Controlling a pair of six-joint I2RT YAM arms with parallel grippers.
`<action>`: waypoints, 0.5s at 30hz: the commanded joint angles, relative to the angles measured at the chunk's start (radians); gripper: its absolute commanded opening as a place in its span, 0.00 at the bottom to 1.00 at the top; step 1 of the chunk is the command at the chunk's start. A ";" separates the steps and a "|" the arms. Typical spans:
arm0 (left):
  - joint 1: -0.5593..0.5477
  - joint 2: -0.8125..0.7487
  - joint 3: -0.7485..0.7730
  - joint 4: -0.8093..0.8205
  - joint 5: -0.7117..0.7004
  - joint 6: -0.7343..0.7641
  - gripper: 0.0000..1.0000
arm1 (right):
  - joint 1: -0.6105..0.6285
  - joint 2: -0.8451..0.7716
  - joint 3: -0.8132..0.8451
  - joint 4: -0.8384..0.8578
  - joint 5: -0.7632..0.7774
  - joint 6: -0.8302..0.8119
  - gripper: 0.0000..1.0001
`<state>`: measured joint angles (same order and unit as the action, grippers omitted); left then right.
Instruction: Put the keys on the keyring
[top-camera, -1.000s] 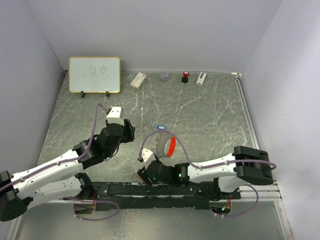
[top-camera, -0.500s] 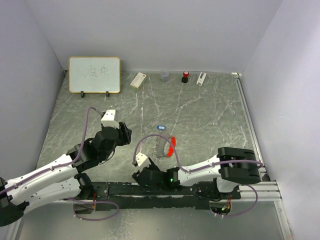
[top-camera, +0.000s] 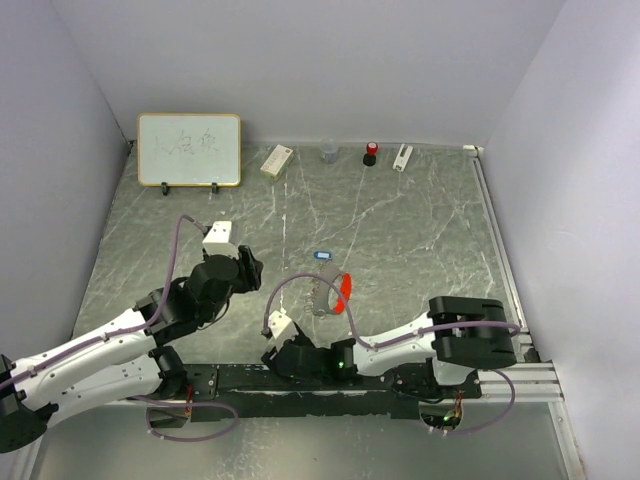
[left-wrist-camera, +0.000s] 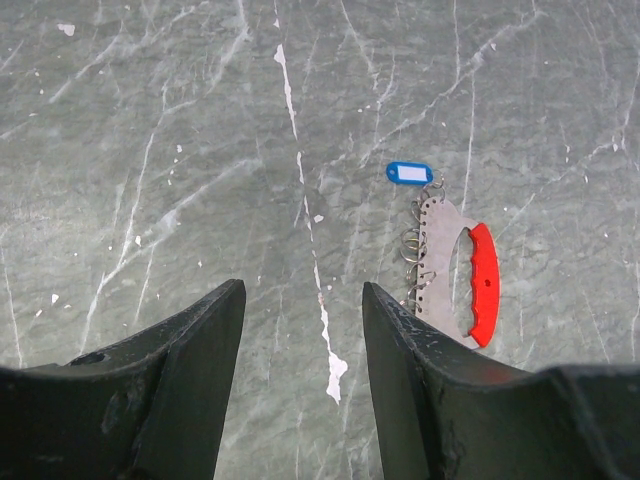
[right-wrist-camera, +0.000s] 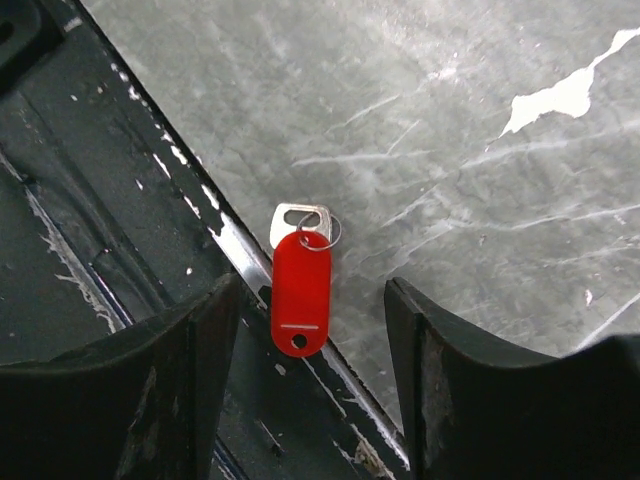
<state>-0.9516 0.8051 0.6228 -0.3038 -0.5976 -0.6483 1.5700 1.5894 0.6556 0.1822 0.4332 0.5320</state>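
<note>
The keyring (top-camera: 334, 292), a grey metal plate with wire rings and a red grip, lies mid-table; it also shows at right in the left wrist view (left-wrist-camera: 452, 270). The blue-tagged key (top-camera: 322, 255) (left-wrist-camera: 409, 173) lies just beyond it. The red-tagged key (right-wrist-camera: 300, 285) lies on the table's near edge, its tag overhanging the metal strip. My right gripper (right-wrist-camera: 312, 292) (top-camera: 278, 356) hangs open over it, one finger on each side, not touching. My left gripper (left-wrist-camera: 300, 295) (top-camera: 250, 266) is open and empty above bare table, left of the keyring.
A black base rail (right-wrist-camera: 90, 220) (top-camera: 300, 380) runs along the near edge under the red tag. At the back stand a whiteboard (top-camera: 189, 149), a white box (top-camera: 276, 160), a clear cup (top-camera: 329, 151), a red-and-black item (top-camera: 371, 153) and a white block (top-camera: 402, 157).
My right gripper has slid left and back toward the near edge. The left gripper has drawn back a little. The keyring and blue key have not moved.
</note>
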 joint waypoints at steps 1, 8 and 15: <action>0.005 -0.024 -0.010 -0.010 0.011 -0.007 0.61 | 0.011 0.041 0.020 0.019 0.003 0.040 0.57; 0.005 -0.037 -0.015 -0.012 0.019 -0.007 0.61 | 0.011 0.075 0.039 -0.020 0.047 0.064 0.27; 0.005 -0.001 -0.004 0.026 0.027 0.014 0.61 | -0.084 0.078 0.081 -0.066 0.104 0.022 0.07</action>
<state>-0.9516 0.7853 0.6178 -0.3038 -0.5900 -0.6479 1.5631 1.6623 0.7189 0.1440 0.4934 0.5804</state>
